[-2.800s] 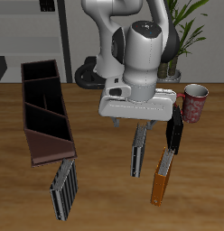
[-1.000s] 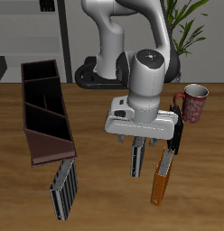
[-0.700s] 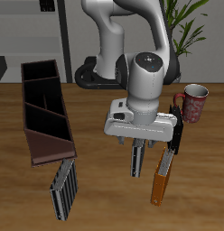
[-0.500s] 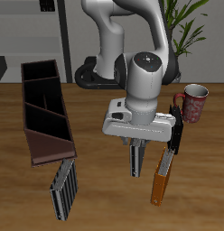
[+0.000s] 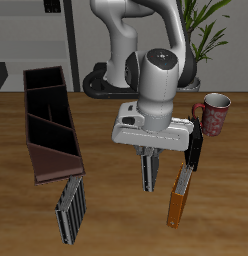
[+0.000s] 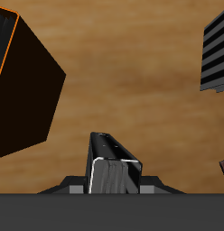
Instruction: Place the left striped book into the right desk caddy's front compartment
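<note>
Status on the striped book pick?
Hand down on the slim striped book, looks closed on it. Book not yet in caddy. Orange book close beside; way to end compartment looks open.

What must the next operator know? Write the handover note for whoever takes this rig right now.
Gripper: set over the far end of the mid-table striped book. Its fingers are closed on the book.
Book: at mid-table, apart from the right desk caddy. It is just off the table.
Front compartment: at the caddy's far end, no book in it.
Done: gripper brought to the book and closed on it.
Left: lift higher, carry to the caddy, lower into the front compartment, release.
</note>
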Motion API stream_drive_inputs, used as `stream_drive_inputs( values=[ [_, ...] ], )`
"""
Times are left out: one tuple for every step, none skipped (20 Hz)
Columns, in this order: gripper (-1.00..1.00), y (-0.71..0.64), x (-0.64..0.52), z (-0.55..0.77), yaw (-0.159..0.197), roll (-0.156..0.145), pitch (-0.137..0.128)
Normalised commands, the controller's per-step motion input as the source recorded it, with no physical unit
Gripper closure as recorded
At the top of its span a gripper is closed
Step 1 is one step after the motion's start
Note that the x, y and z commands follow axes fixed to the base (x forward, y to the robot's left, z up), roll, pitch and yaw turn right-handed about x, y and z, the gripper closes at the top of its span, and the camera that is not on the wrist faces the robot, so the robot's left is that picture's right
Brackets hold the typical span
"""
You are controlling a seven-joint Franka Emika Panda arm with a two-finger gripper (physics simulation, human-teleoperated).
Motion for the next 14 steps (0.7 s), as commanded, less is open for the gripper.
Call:
stream_drive_inputs(
  values=[
    [1.00, -0.03, -0.09, 0.21, 0.013, 0.018, -0.028],
    [1.00, -0.12, -0.17, 0.27, 0.016, -0.001, -0.035],
    [1.00, -0.11, -0.27, 0.32, 0.054, 0.001, -0.064],
    [1.00, -0.19, -0.21, 0.35, 0.045, 0.002, -0.049],
    [1.00, -0.01, 0.08, -0.01, 0.000, 0.000, 0.000],
    [1.00, 0.00, 0.00, 0.00, 0.000, 0.000, 0.000],
    [1.00, -0.68, -1.04, 1.41, 0.276, 0.016, -0.240],
    [1.00, -0.28, -0.19, 0.39, 0.039, -0.001, -0.016],
    [1.00, -0.38, -0.36, 0.62, 0.102, -0.010, -0.062],
    [1.00, -0.54, -0.59, 0.88, 0.133, -0.021, -0.154],
    [1.00, -0.50, -0.39, 0.66, 0.145, -0.010, -0.070],
    [1.00, -0.45, -0.50, 0.66, 0.069, -0.020, -0.031],
    [1.00, -0.51, -0.46, 0.70, 0.155, 0.030, -0.119],
    [1.00, -0.61, -0.51, 0.66, 0.086, -0.084, -0.063]
  ],
)
